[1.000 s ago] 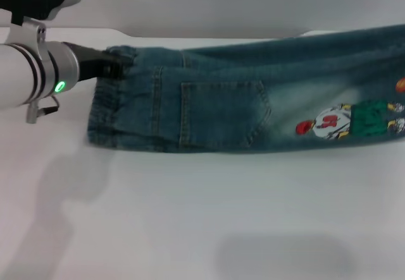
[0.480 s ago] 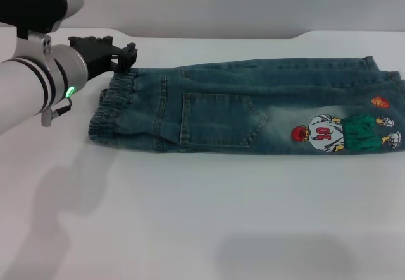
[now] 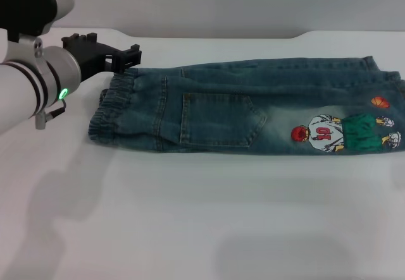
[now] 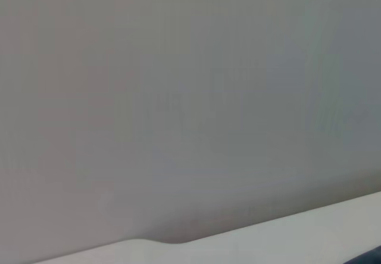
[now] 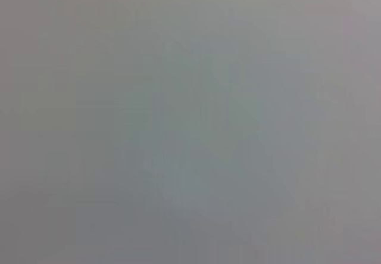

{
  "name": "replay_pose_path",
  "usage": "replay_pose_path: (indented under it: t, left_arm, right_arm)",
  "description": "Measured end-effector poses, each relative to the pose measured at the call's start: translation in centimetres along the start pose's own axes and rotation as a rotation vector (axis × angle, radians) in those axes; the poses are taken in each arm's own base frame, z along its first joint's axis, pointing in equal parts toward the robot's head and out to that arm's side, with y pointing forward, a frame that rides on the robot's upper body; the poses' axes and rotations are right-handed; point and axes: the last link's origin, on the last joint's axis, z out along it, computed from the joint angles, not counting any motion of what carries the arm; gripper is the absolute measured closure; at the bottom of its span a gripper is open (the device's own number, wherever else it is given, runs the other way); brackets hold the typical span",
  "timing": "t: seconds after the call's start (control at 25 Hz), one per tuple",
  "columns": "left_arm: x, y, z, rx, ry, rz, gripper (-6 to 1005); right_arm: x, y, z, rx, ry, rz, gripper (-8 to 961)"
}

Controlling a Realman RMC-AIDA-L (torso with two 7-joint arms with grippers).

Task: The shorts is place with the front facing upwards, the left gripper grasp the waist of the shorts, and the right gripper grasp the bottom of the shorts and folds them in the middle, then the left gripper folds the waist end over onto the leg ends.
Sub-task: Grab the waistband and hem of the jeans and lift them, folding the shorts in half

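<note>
The denim shorts (image 3: 247,112) lay folded lengthwise on the white worktop (image 3: 202,217), waist (image 3: 112,112) leftward. The left claw (image 3: 120,57) hovered open and empty just beyond it. Soft, limp denim; the thick elastic band looked the firmest hold.
</note>
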Motion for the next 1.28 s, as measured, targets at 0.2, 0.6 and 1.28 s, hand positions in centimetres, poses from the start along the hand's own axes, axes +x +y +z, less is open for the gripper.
replay_pose_path:
  t: [0.2,0.6,1.28]
  left_arm:
    - [-0.3,-0.3,-0.6,0.007,-0.008,-0.017,144]
    - [-0.4,-0.1,-1.4,-0.026,-0.314,-0.007,150]
    - [-0.9,0.3,-0.7,-0.038,-0.542,0.043,151]
  right_arm:
    - [2.4,1.2,-0.3,0.021,-0.037,0.038,129]
    - [7.5,4.3,0.4,-0.067,0.131,0.051,129]
    - [8.7,5.7,-0.5,-0.131,0.18,0.036,130]
